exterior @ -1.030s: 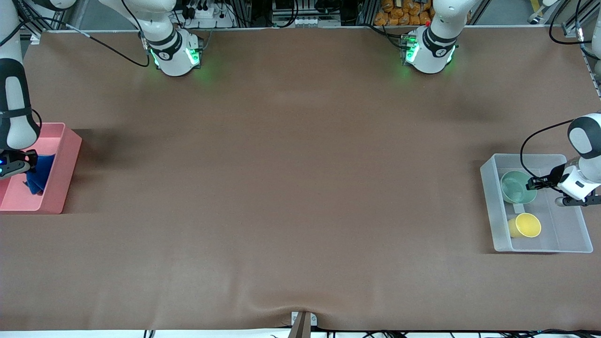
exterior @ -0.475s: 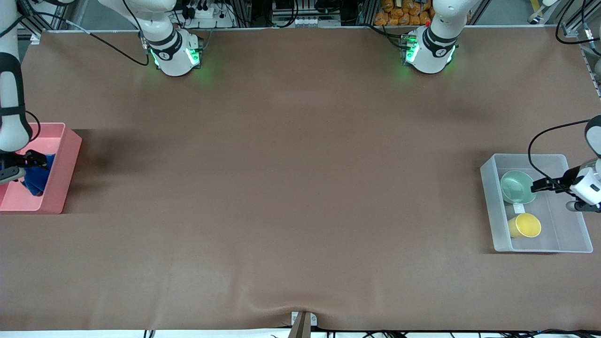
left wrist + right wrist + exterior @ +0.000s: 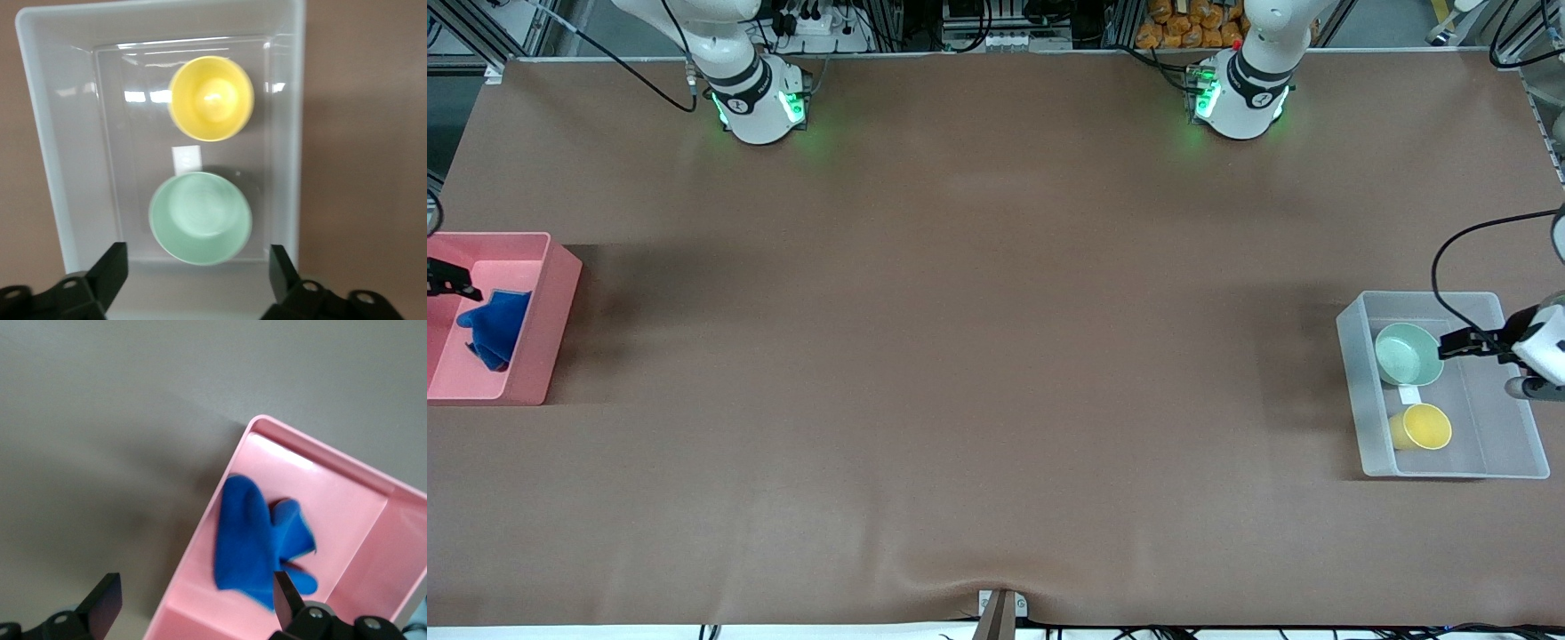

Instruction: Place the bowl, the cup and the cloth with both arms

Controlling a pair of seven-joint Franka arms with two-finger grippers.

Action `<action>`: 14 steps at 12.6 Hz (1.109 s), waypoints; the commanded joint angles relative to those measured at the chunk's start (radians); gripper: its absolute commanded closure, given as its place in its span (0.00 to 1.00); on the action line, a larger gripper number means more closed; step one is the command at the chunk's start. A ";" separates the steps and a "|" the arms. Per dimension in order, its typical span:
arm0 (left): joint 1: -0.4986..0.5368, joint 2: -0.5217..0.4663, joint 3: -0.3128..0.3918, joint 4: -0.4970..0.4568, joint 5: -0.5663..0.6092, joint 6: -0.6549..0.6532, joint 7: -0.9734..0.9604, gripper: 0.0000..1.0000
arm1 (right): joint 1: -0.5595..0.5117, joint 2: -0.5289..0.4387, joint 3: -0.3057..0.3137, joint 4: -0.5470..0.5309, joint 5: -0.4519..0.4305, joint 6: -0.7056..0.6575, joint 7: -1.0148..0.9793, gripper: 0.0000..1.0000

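The task looks nearly complete: the bowl (image 3: 1408, 354) and cup (image 3: 1424, 426) sit in the clear bin (image 3: 1352, 391), the cloth (image 3: 491, 331) in the pink bin (image 3: 551, 333), while the left gripper (image 3: 1458, 345) and right gripper (image 3: 452, 283) hover above, open and empty.

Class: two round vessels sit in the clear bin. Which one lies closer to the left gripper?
The green bowl, just beside the left gripper; the yellow cup sits nearer the front camera.
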 commanded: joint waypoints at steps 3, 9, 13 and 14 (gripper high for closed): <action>-0.328 -0.147 0.164 -0.014 -0.035 -0.131 -0.214 0.00 | 0.157 -0.094 -0.003 0.038 -0.076 -0.185 0.339 0.00; -0.510 -0.298 0.230 -0.013 -0.206 -0.209 -0.365 0.00 | 0.328 -0.194 0.009 0.107 -0.131 -0.371 0.815 0.00; -0.627 -0.410 0.348 -0.030 -0.247 -0.314 -0.251 0.00 | 0.181 -0.236 0.232 0.187 -0.123 -0.472 0.993 0.00; -0.624 -0.433 0.354 -0.039 -0.247 -0.326 -0.206 0.00 | 0.092 -0.267 0.342 0.185 -0.123 -0.489 1.033 0.00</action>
